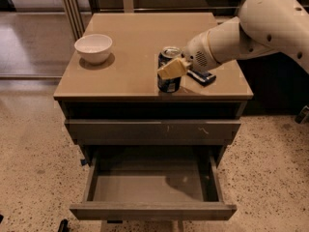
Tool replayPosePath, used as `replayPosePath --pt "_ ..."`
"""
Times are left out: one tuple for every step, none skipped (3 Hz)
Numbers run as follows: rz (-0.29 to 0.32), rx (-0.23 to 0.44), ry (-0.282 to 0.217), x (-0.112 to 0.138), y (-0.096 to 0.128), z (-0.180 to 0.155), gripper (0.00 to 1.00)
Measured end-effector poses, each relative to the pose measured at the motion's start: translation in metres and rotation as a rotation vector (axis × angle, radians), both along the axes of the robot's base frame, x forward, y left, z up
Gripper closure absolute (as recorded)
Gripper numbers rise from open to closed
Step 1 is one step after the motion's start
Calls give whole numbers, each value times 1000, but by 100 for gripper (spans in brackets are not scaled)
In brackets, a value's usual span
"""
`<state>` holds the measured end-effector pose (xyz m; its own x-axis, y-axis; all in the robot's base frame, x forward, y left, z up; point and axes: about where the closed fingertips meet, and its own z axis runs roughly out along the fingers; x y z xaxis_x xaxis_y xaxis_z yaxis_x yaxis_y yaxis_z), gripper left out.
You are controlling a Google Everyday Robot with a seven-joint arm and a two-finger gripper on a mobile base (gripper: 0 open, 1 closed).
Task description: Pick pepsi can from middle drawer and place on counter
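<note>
The pepsi can point(168, 84), dark blue with a silver top, is held upright over the tan counter point(135, 42) near its front edge, right of centre. My gripper point(170, 68) reaches in from the right and is shut around the can's middle; one pale yellow finger point(175, 67) lies across its front. I cannot tell whether the can's base touches the counter or hangs just above it. The middle drawer point(152, 210) is pulled out below, and its grey inside is bare.
A white bowl point(93, 47) sits at the counter's left. A flat dark snack-bar wrapper point(203, 76) lies just right of the can, under my wrist. A shut drawer front with pale scratches point(152, 129) is above the open drawer. Speckled floor surrounds the cabinet.
</note>
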<state>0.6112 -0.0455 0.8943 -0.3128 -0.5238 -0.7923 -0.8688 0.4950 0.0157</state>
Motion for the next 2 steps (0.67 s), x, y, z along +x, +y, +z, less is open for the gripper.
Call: replayPosePath --pt "-6 -11 -13 33 1 2 100" --pt "-7 -5 -24 55 5 -3 100"
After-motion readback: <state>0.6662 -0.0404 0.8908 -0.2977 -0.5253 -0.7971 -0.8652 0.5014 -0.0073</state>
